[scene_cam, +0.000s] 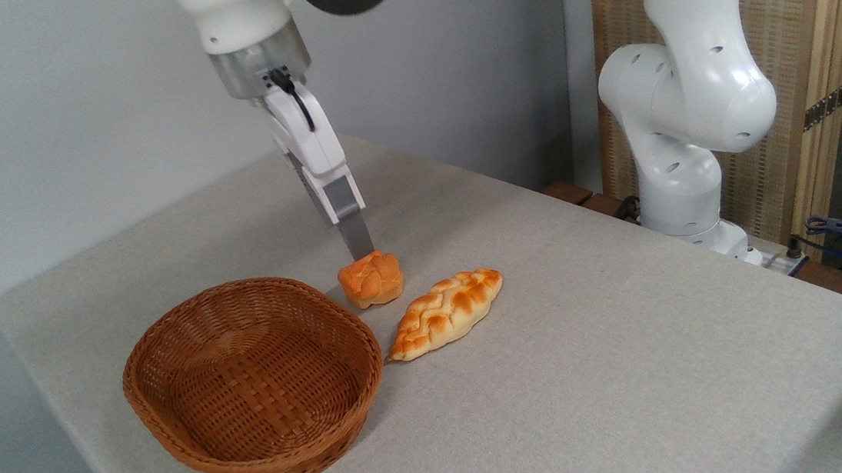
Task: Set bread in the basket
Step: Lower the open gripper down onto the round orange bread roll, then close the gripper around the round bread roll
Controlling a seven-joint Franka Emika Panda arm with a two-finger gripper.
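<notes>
Cloth-covered table [635,370] before grey wall; end effector [362,251] hangs above bread [371,280], grip state unclear.

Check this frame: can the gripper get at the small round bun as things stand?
Probably yes. The gripper is right above the bun, though its grip state is unclear. The basket and braided loaf sit beside it, apparently clear.

Even, diffuse daylight; sharp frame, no notable defects.

Soft illumination falls across the grey tablecloth [593,343], brighter toward the far right. Faint shadows lie at the left of the bun [371,278] and inside the wicker basket [167,330]. Specular glare marks the white arm joint [693,98]. Focus holds edge to edge; no motion blur or visible distortion.
</notes>
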